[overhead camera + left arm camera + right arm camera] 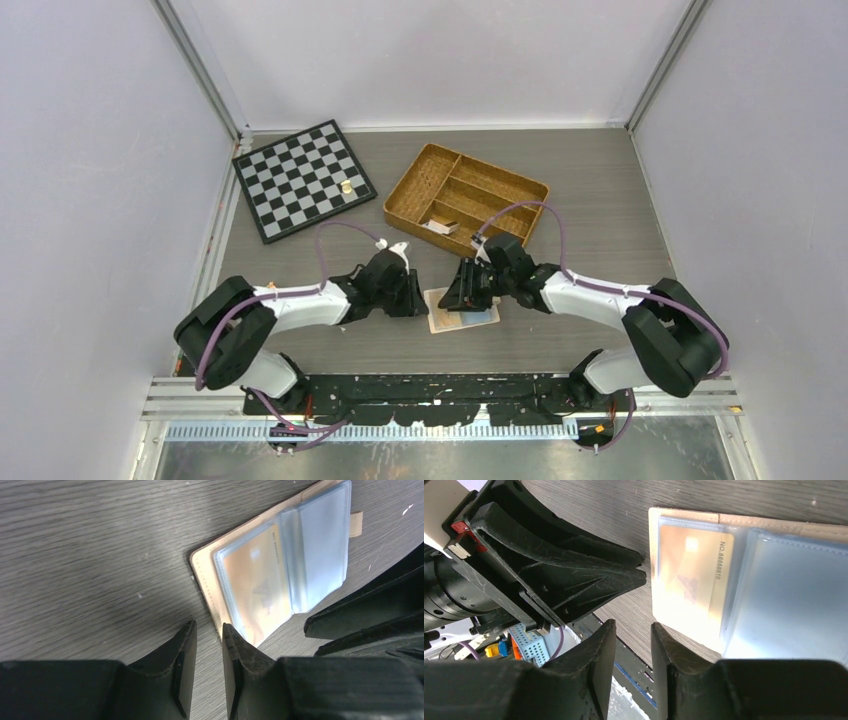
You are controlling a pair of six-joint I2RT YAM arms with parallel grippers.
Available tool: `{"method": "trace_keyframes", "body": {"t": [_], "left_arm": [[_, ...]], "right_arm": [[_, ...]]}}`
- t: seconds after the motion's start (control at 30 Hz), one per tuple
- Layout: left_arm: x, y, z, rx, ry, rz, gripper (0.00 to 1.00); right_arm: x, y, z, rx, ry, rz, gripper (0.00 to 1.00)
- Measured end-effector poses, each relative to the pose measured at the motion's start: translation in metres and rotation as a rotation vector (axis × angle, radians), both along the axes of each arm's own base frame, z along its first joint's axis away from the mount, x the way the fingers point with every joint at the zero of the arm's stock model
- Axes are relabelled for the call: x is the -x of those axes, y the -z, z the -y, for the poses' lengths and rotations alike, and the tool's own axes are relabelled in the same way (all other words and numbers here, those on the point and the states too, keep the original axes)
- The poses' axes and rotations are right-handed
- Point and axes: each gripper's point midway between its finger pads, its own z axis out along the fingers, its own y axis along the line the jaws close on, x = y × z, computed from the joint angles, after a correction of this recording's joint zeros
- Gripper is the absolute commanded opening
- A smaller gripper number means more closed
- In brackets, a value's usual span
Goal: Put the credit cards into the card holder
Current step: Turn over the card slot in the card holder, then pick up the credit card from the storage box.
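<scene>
Left gripper and right gripper hang slightly parted, empty; open peach-beige leather card holder looks light, floppy, so pin its edge.

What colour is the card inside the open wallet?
The card is orange-tan; clearest in the right wrist view.

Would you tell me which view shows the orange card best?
Right wrist view: the orange card sits close up in its clear sleeve, its number legible. Left wrist shows it blurrier; from the top, the arms partly hide the card holder.
</scene>
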Motion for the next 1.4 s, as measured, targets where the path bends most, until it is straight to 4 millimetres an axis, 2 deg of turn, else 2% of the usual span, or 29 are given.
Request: {"method": "trace_keyframes", "body": {"t": [0.13, 0.27, 0.33, 0.47, 0.53, 0.63, 0.73, 0.8, 0.87, 0.97, 1.1, 1.23, 1.4], "left_arm": [[0.000, -0.002, -0.012, -0.014, -0.029, 0.018, 0.39], [0.000, -0.010, -0.026, -0.033, -0.055, 0.042, 0.54], [-0.001, -0.018, -0.031, -0.033, -0.069, 0.057, 0.61], [-0.010, -0.027, -0.042, -0.053, -0.087, 0.070, 0.70], [-0.022, -0.037, -0.047, -0.061, -0.106, 0.081, 0.71], [-0.054, -0.063, -0.053, -0.043, -0.151, 0.118, 0.72], [-0.097, -0.091, -0.063, -0.010, -0.224, 0.178, 0.73], [-0.125, -0.103, -0.074, -0.002, -0.275, 0.212, 0.73], [-0.146, -0.105, -0.083, -0.004, -0.319, 0.223, 0.74], [-0.174, -0.096, -0.094, -0.019, -0.365, 0.203, 0.76], [-0.201, -0.069, -0.101, -0.027, -0.395, 0.163, 0.78], [-0.207, -0.050, -0.100, -0.030, -0.392, 0.134, 0.78], [-0.232, -0.051, -0.089, -0.008, -0.375, 0.152, 0.69]], "right_arm": [[-0.005, -0.005, -0.005, -0.003, -0.004, 0.021, 0.44], [-0.020, -0.021, -0.008, 0.031, -0.013, 0.088, 0.58], [-0.033, -0.034, -0.007, 0.082, -0.018, 0.154, 0.66], [-0.072, -0.077, -0.003, 0.190, -0.039, 0.376, 0.74], [-0.089, -0.095, 0.000, 0.244, -0.058, 0.477, 0.74], [-0.120, -0.114, -0.002, 0.328, -0.098, 0.604, 0.74], [-0.145, -0.106, -0.007, 0.404, -0.167, 0.669, 0.75], [-0.156, -0.092, -0.008, 0.452, -0.225, 0.687, 0.76], [-0.167, -0.072, -0.009, 0.499, -0.293, 0.692, 0.75], [-0.179, -0.047, -0.011, 0.538, -0.374, 0.678, 0.75], [-0.193, -0.023, -0.013, 0.567, -0.448, 0.662, 0.75], [-0.200, -0.014, -0.013, 0.584, -0.489, 0.662, 0.75], [-0.202, -0.008, -0.015, 0.581, -0.527, 0.660, 0.74]]}}
